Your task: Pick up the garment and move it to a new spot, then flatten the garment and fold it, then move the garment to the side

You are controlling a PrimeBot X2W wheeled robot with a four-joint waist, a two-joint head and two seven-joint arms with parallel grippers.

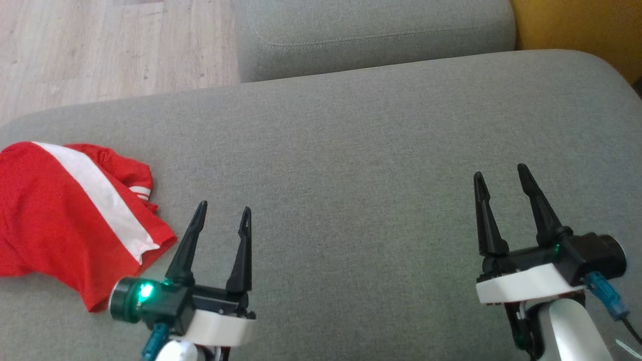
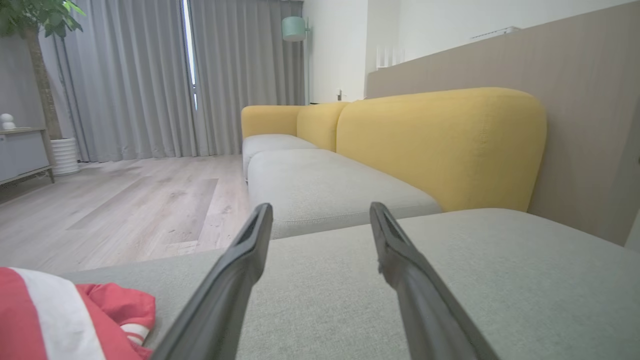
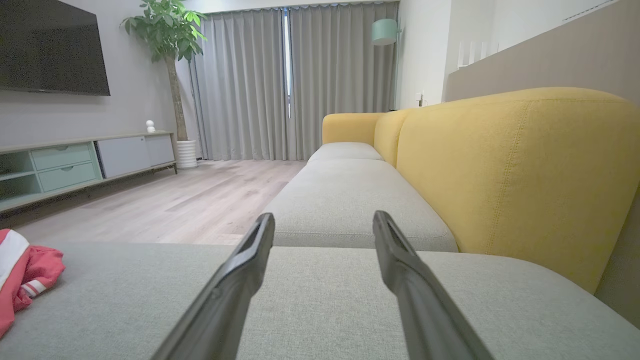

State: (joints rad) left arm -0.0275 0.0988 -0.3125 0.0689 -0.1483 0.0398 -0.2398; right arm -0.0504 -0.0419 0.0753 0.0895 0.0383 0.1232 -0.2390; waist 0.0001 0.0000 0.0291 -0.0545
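Living room with a grey-and-yellow sofa [image 3: 350, 200]
Grey curtains [image 3: 250, 85], wood floor [image 3: 200, 200], potted tree [image 3: 170, 30], wall TV [image 3: 50, 47], teal lamp [image 3: 384, 31].

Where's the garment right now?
Head view, far left: the red garment lies crumpled on the grey cushion, just left of the open left gripper.

The garment [image 1: 50, 225] is soft, creased red cloth with white bands. The seat cushion [image 1: 351, 150] is matt grey woven fabric. The floor [image 1: 100, 45] is pale, smooth wood-grain board.
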